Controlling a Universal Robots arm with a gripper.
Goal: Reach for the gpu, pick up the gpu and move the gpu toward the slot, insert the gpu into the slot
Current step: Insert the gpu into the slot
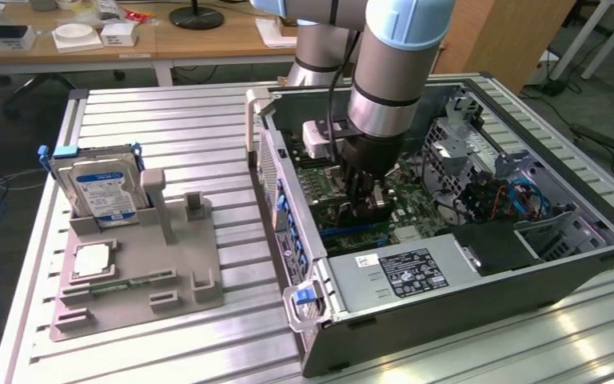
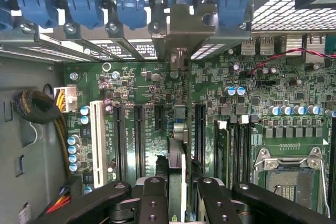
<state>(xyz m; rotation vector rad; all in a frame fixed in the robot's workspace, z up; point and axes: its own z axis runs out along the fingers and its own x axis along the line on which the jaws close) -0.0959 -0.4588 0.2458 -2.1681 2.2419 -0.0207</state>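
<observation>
The arm reaches down into the open computer case (image 1: 563,248) on the worktop (image 1: 157,136), with the gripper (image 2: 177,192) low over the motherboard (image 2: 273,93). The fingers (image 2: 155,198) pinch the gpu (image 2: 177,129), held on edge. The card stands upright among the expansion slots (image 2: 139,140), its metal bracket (image 2: 181,30) against the case's rear wall.

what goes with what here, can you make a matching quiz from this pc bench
Things:
1. hard drive
2. processor chip
3. gpu
4. computer case

Places:
A. edge-on between the pincer fingers, over the motherboard
B. upright at the back of the grey holder
C. lying open on the metal table
D. flat near the grey holder's front

Pairs: 1-B, 2-D, 3-A, 4-C
</observation>
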